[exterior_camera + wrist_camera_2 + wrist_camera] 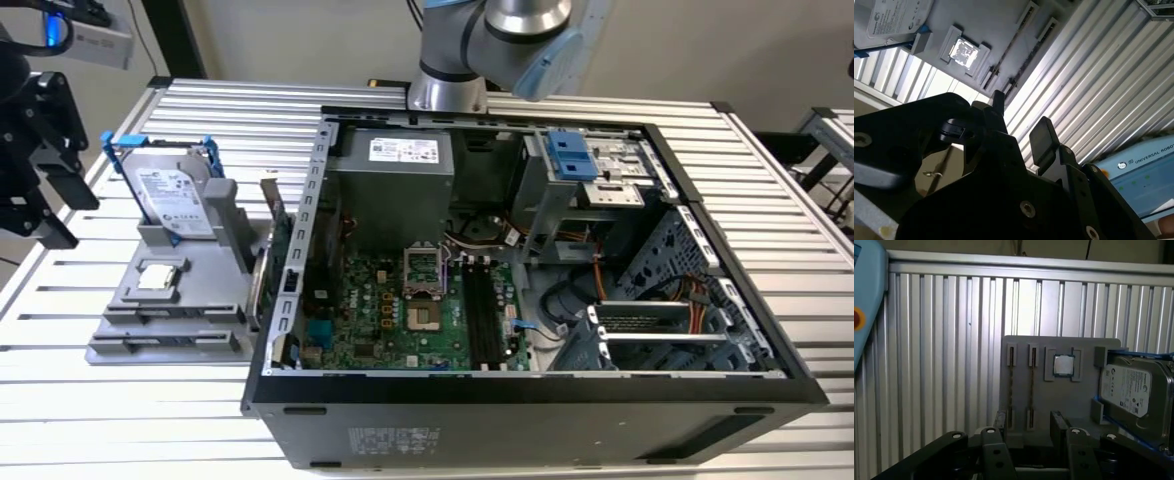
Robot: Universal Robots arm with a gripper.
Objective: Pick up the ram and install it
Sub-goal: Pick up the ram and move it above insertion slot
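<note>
The ram [1032, 385] stands on edge in a narrow slot of the grey holder [1081, 400], untouched. A square recess of the same holder carries a silver chip [1064, 365], and a drive [1134, 390] with blue rails stands in its end bracket. The hand [1029, 427] hangs just short of the holder, fingers [1059, 426] spread with nothing between them. Beside the holder on the bench [134, 420] lies the opened case [534, 425], its motherboard [387, 320] and black slots [483, 315] uncovered.
</note>
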